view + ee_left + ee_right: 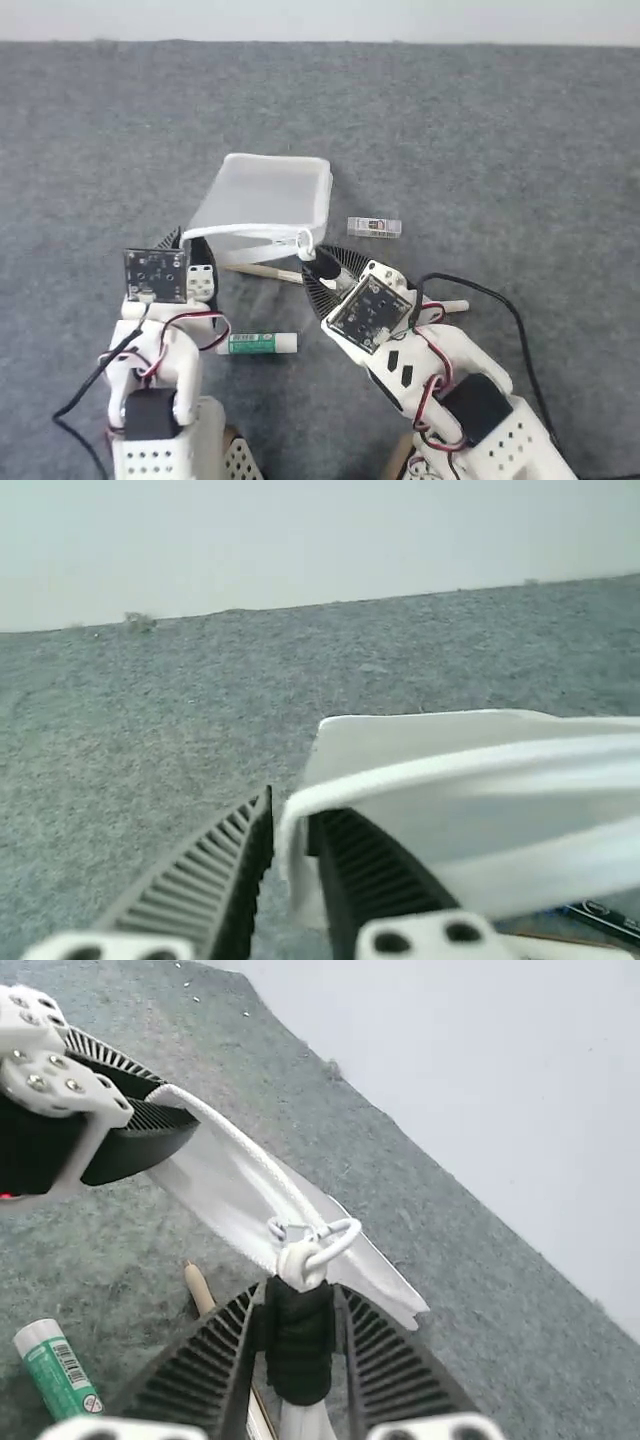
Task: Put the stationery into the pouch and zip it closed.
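Observation:
The translucent white pouch (268,195) lies mid-table, its near rim stretched between both grippers. My left gripper (183,238) is shut on the rim's left corner, with the pouch (450,780) pinched in my left gripper (292,825). My right gripper (316,258) is shut on the zipper pull (305,240) at the right end; my right gripper (298,1300) holds the black tab under the white zipper pull (305,1250). A green-labelled glue stick (258,343) (55,1365) lies near the arms. A wooden pencil (262,270) (200,1285) lies by the rim.
A small clear box (374,227) lies on the grey carpet right of the pouch. Another thin stick (452,306) pokes out beside the right arm. The other arm's gripper (100,1130) holds the far end of the rim. Open carpet stretches behind the pouch.

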Controlling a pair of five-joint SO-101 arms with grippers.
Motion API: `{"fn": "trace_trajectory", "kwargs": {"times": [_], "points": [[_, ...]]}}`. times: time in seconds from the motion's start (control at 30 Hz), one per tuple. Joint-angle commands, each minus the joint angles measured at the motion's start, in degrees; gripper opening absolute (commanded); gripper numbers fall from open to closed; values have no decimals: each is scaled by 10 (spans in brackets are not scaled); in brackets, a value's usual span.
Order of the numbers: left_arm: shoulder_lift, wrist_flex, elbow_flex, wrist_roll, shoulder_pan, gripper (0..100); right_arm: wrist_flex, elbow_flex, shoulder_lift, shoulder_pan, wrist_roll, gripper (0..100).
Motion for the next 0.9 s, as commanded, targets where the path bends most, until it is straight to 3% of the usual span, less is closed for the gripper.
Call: {"fn": "trace_trajectory", "kwargs": {"times": [0.0,0.13,0.2,0.43,0.6,0.87], "points": [[-6,-10,-15,-6,2,10,0,-11,-15,-3,4,40],[-7,-9,-15,-6,1,9,5,-12,-15,-3,3,218],[-7,-9,-15,-6,0,9,9,-19,-15,-3,3,258],[-8,-9,-30,14,-45,9,97,-99,-14,10,-32,255],[-8,-9,-37,31,-69,9,106,-120,4,46,-31,254],[-9,-12,-44,61,-107,9,111,-218,234,77,-30,254]]}}
